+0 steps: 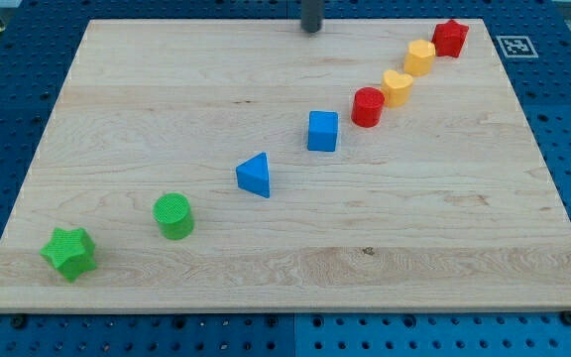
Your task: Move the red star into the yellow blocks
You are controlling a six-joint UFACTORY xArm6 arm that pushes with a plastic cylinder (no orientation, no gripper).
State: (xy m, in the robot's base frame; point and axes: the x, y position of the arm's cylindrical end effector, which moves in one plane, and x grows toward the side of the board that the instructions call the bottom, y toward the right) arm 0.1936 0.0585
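Wooden board point(167, 89): red star point(450, 38), upper right, touching yellow blocks point(419, 57), likely light, rigid, free-sliding, best pushed from its upper-right side; rod tip point(311, 31) top centre, touching nothing.

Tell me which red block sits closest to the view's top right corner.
The red star, just beyond the yellow blocks; the red cylinder lies lower left of them.

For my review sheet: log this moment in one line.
my tip: top edge, clear of blocks | red star: touching yellow blocks | task: apparently met
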